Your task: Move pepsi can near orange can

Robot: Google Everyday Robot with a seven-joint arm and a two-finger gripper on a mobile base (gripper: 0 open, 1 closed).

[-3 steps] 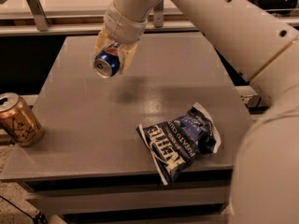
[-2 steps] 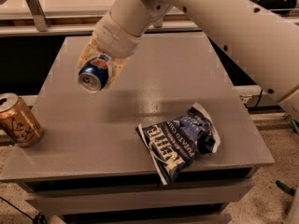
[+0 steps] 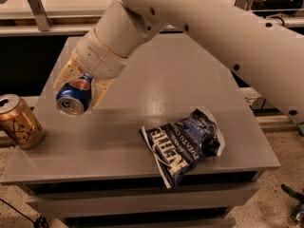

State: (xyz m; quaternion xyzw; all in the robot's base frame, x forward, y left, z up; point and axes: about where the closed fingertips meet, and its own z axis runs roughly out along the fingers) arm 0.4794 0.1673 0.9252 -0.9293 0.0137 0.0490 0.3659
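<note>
Gap to close runs leftward from the held can

Orange can [image 3: 19, 122] stands upright at the far left edge of the bench [image 3: 156, 80], close to its front corner, silver top up. Just to its right and higher, the pepsi can [image 3: 73, 98] hangs clear of the bench in the pincer [image 3: 78, 90], whose two pale fingers [image 3: 65, 74] lie along the can's sides, closed on it. The can is tipped: its long axis points down and toward the camera, so one silver end faces the viewer and the logo shows on the upper flank. The two cans are near but apart, with a strip of bare grey bench between them.

The coming move appears to turn on that relation. The orange can lies left of the pincer and lower, so what is left is a short shift left and a descent. The pepsi can would probably need turning upright, or it may roll when let go on its side. The orange can sits so near the edge that a nudge could push it off.

Further right, the bench top is flat and matte, with room below the pincer for setting down. A crinkled dark blue chip bag [image 3: 183, 141] lies flat toward the front right, well apart from both cans and out of the path. The white arm [image 3: 213, 23] reaches in from the upper right. Behind the bench are pale rails and dark gaps, and speckled floor shows at lower right.
</note>
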